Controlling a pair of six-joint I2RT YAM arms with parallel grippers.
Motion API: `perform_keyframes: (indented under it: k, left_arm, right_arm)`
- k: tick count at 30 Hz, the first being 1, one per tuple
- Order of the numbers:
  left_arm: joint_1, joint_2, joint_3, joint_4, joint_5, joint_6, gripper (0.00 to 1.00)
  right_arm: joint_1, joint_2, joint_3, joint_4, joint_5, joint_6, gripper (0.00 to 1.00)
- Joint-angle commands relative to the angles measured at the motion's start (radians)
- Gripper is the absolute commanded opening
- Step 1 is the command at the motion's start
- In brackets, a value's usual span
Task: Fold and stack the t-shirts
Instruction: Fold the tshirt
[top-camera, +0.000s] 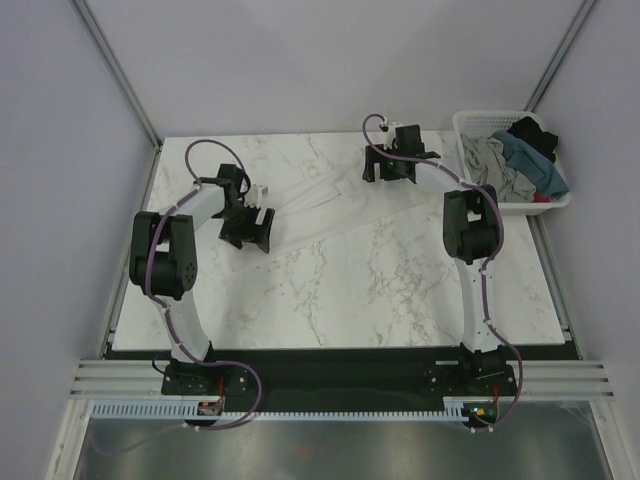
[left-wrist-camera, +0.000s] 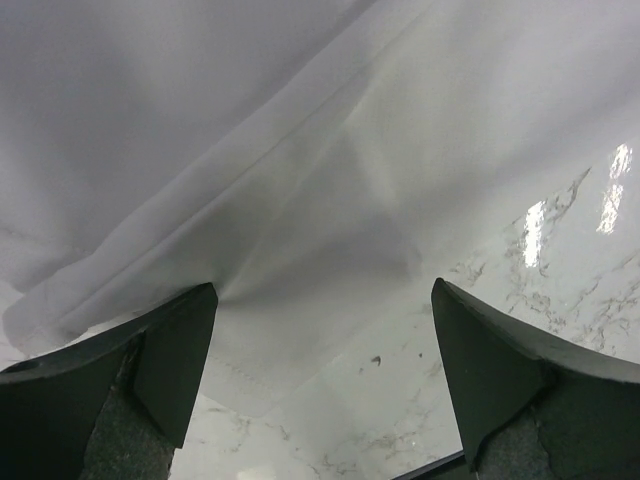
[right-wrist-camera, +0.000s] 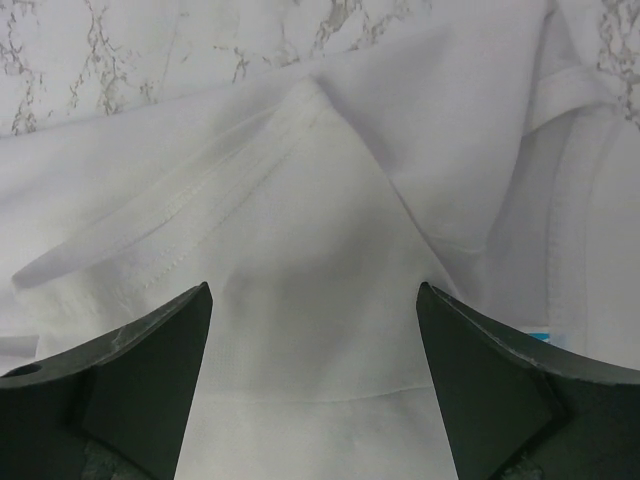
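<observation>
A large white t-shirt (top-camera: 320, 200) lies spread on the marble table, hard to tell from the pale top. My left gripper (top-camera: 247, 228) is open over its left edge. In the left wrist view the shirt (left-wrist-camera: 250, 150) fills the upper part and its hem runs under the open left gripper (left-wrist-camera: 325, 330). My right gripper (top-camera: 390, 165) is open over the shirt's far right part. In the right wrist view the open right gripper (right-wrist-camera: 313, 330) is above white fabric (right-wrist-camera: 330, 230), with a stitched sleeve hem to the left and the collar with a blue tag (right-wrist-camera: 540, 335) to the right.
A white lattice basket (top-camera: 490, 113) stands at the back right and holds a grey shirt (top-camera: 492, 165), a teal-blue shirt (top-camera: 535, 165) and a black shirt (top-camera: 533, 133). Bare marble table (top-camera: 330, 290) stretches toward the arm bases. Grey walls enclose the table.
</observation>
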Motion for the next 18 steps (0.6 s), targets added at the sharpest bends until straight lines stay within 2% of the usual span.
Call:
perform_keyframes:
  k: [1, 7, 10, 11, 13, 18]
  left_arm:
    - [-0.031, -0.053, -0.057, -0.044, -0.025, -0.012, 0.96]
    - [-0.065, -0.155, -0.016, -0.044, -0.025, -0.012, 0.96]
    - [-0.065, -0.198, 0.031, -0.037, -0.025, -0.012, 0.96]
    - [-0.065, -0.205, 0.044, -0.076, -0.104, 0.038, 0.99]
    - [-0.063, -0.199, 0.071, -0.067, -0.129, 0.052, 1.00]
    - [-0.053, -0.098, 0.146, -0.029, -0.160, 0.077, 0.98]
  right_arm:
    - [0.018, 0.039, 0.089, 0.016, -0.003, 0.013, 0.92]
    - [0.032, -0.027, 0.130, 0.015, 0.020, -0.018, 0.92]
    - [0.022, -0.128, 0.068, 0.005, 0.021, 0.011, 0.92]
    - [0.020, -0.183, 0.021, 0.002, 0.017, 0.026, 0.92]
    - [0.011, -0.235, -0.034, 0.001, 0.007, 0.057, 0.92]
    - [0.000, -0.348, -0.237, 0.008, -0.072, 0.184, 0.92]
